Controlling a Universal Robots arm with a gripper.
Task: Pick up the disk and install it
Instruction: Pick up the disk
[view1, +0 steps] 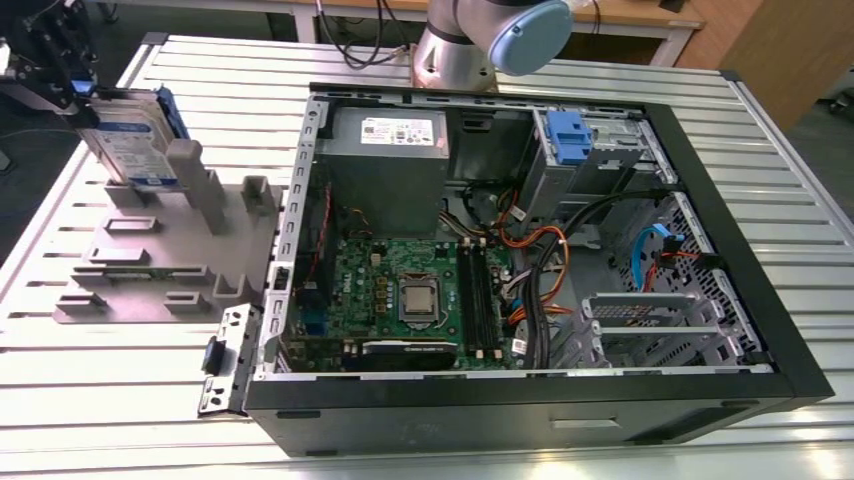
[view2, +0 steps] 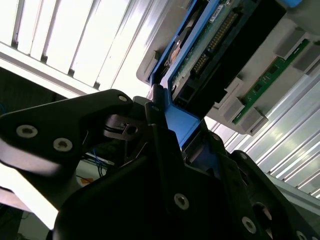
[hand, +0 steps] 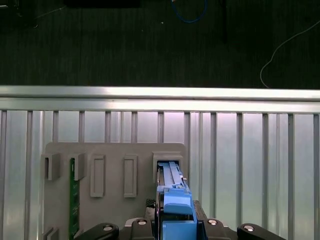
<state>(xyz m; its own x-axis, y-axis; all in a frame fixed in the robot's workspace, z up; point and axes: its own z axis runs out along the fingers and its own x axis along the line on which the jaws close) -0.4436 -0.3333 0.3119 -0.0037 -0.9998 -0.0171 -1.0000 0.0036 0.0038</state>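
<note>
The disk (view1: 134, 135), silver with a white-and-blue label and blue rails, stands on edge at the exterior view's far left. Its lower end sits at a slot of the grey holder (view1: 147, 270). My gripper (view1: 64, 85) is at the disk's upper end, shut on its blue rail. In the first wrist view the blue rail (hand: 172, 197) runs from the gripper (hand: 175, 227) down to the holder's slot. The second wrist view shows the disk's circuit-board side (view2: 215, 45) and the black fingers (view2: 160, 145) flanking the rail.
An open computer case (view1: 787, 300) lies at the middle and the exterior view's right, with a motherboard, cables, a grey power supply (view1: 387, 150) and a blue clip (view1: 567, 135) at the drive bay. A green memory stick (hand: 74, 200) stands in another holder slot. The ribbed metal table (view1: 107, 400) surrounds everything.
</note>
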